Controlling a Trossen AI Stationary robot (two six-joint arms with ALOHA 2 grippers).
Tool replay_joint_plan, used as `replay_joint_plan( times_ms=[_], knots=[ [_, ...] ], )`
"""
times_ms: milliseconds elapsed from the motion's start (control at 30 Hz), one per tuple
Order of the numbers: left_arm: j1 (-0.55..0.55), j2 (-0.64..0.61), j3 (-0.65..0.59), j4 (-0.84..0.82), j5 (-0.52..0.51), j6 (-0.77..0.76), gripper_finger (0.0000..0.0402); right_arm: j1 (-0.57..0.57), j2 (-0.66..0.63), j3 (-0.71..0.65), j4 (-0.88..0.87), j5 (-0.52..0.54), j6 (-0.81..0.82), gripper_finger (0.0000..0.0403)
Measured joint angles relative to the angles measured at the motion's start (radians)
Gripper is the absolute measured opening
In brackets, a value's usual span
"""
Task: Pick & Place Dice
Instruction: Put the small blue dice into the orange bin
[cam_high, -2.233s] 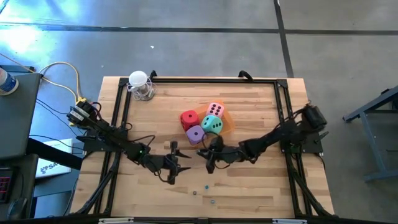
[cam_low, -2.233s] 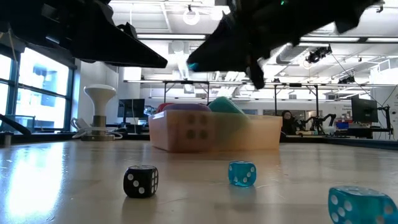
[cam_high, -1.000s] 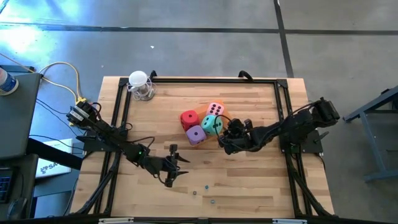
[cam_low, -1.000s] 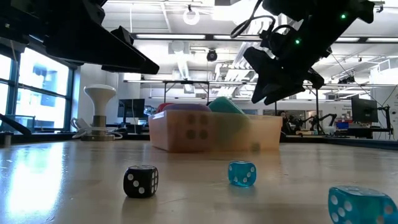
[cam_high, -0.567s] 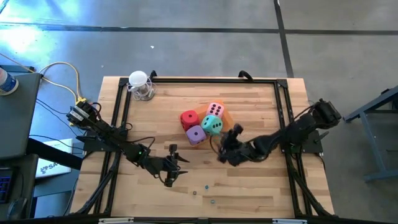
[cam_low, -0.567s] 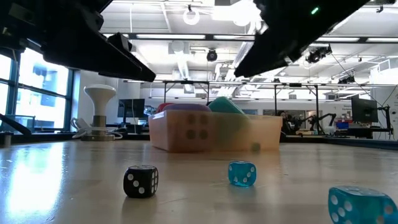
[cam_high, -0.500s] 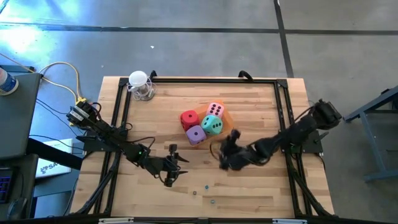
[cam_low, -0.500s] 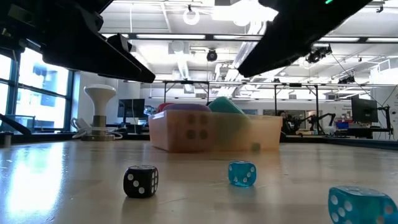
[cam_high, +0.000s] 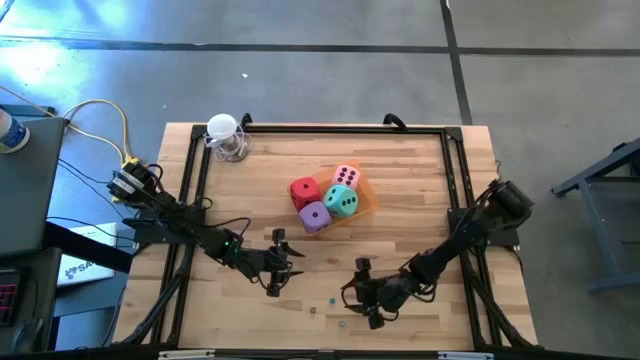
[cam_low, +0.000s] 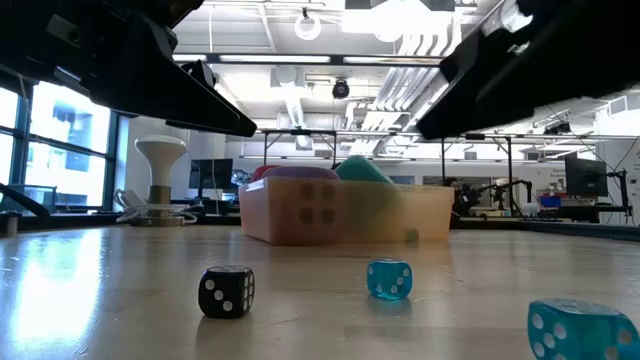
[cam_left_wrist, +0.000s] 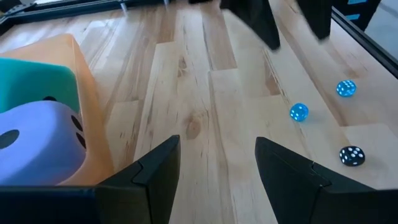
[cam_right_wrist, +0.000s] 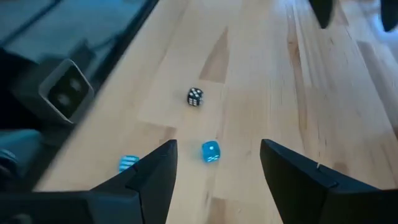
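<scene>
Hovering over the table's (cam_high: 420, 160) near edge, right gripper (cam_right_wrist: 214, 163) spread and empty; left gripper (cam_left_wrist: 216, 157) likewise. Looking light, squashy: red (cam_high: 304, 191), pink (cam_high: 346, 177), purple (cam_high: 315, 217) and teal (cam_high: 341, 200) dice, likely best pinched across opposite flat faces.

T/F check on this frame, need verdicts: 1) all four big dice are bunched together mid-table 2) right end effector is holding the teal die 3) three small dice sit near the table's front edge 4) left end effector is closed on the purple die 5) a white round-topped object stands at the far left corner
1) True. The red die, pink die, teal die and purple die sit clustered together.
2) False. The right end effector is open and empty, near the front edge, away from the cluster.
3) True. A black small die and two blue small dice lie there.
4) False. The left end effector is open, holds nothing, and is apart from the purple die.
5) True. The white object stands there.
</scene>
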Motion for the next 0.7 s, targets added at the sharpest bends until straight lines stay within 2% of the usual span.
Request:
replay_joint_plan(
  times_ms=[100, 200, 500, 700],
  knots=[
    [0.0, 0.0, 0.0, 0.001, 0.0, -0.012, 0.0201, -0.006, 0.065, 0.0, 0.058, 0.031, -0.09, 0.022],
    [-0.002, 0.0, 0.0, 0.002, 0.0, -0.017, 0.0201, -0.023, 0.12, 0.0, 0.079, 0.048, -0.107, 0.0215],
    [-0.004, 0.0, 0.0, 0.001, 0.0, -0.021, 0.0201, -0.058, 0.176, 0.0, 0.149, -0.106, -0.038, 0.0192],
    [-0.004, 0.0, 0.0, 0.001, 0.0, -0.021, 0.0201, -0.058, 0.176, 0.0, 0.148, -0.117, -0.027, 0.018]
  ],
)
